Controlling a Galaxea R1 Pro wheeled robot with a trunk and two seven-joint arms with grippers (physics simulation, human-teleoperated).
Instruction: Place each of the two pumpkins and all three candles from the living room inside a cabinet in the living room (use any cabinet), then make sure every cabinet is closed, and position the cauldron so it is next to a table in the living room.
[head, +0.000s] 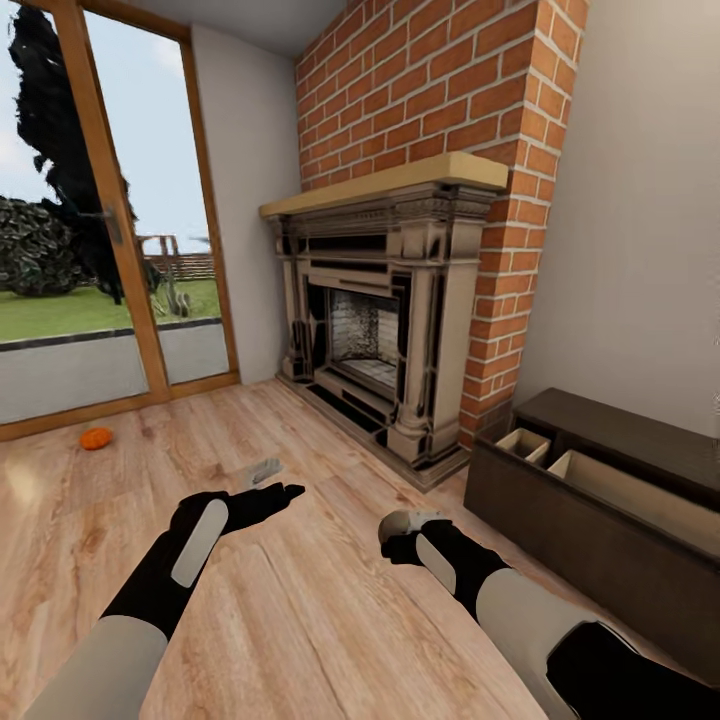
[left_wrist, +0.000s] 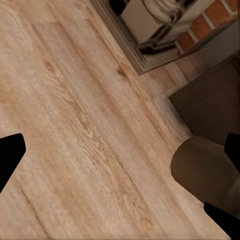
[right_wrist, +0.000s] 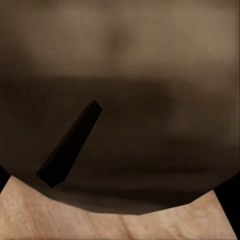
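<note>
The head camera is looking forward and down from above both arms, facing the fireplace (head: 385, 320), with the glass door to the fireplace's left and the open cabinet (head: 600, 500) to its right. The left wrist camera is looking down at the wooden floor (left_wrist: 90, 125) from mid height, catching the fireplace's base corner (left_wrist: 150, 30) and a dark cabinet edge (left_wrist: 215, 105), both shared with the head view. The right wrist camera is sitting very near a grey-brown candle (right_wrist: 120, 100), with a strip of floor beyond it.
</note>
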